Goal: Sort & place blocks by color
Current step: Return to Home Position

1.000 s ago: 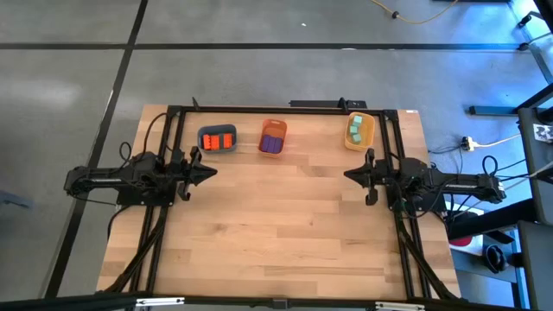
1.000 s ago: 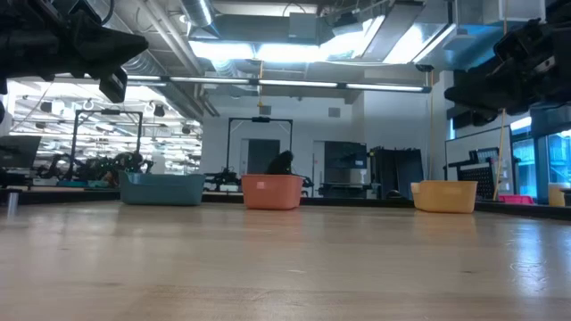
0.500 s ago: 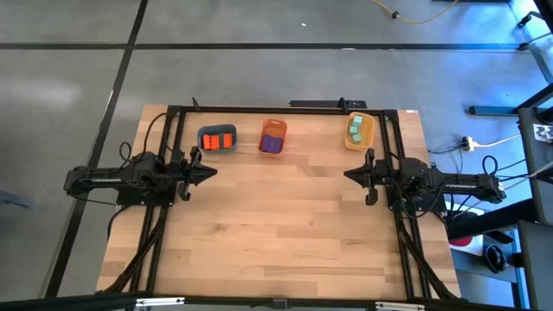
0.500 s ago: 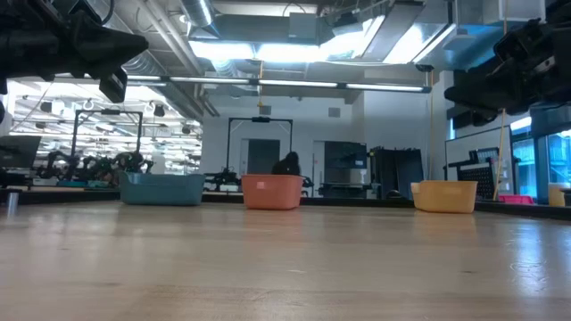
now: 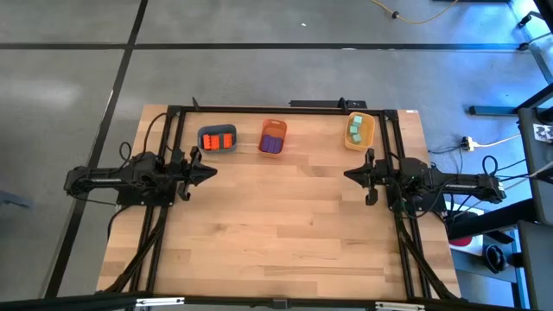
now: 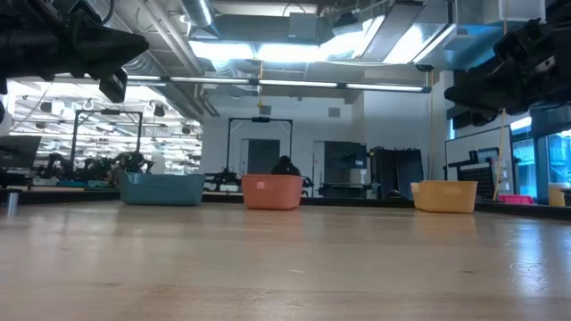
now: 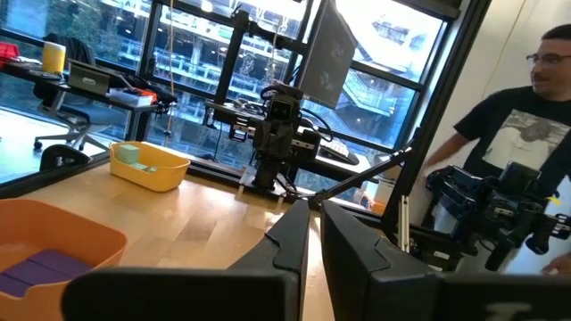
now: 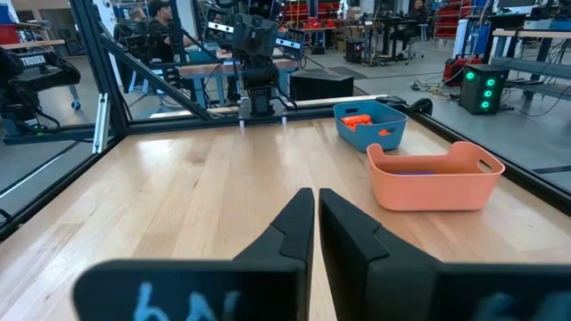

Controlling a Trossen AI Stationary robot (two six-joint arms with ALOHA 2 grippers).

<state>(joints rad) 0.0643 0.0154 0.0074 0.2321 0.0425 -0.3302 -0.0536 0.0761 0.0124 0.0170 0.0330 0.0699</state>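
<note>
As both arms wait aside, your blocks lie sorted.
Left gripper and right gripper seem pinched shut, empty; reds in blue-grey tray, purples in orange tray, mints in yellow tray.

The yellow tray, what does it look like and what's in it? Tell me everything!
The yellow tray is a rounded tub, plastic by its look. It stands upright on the wooden table, near the back edge on the right arm's side. Inside lie mint-green blocks. Nothing else touches it.
</note>
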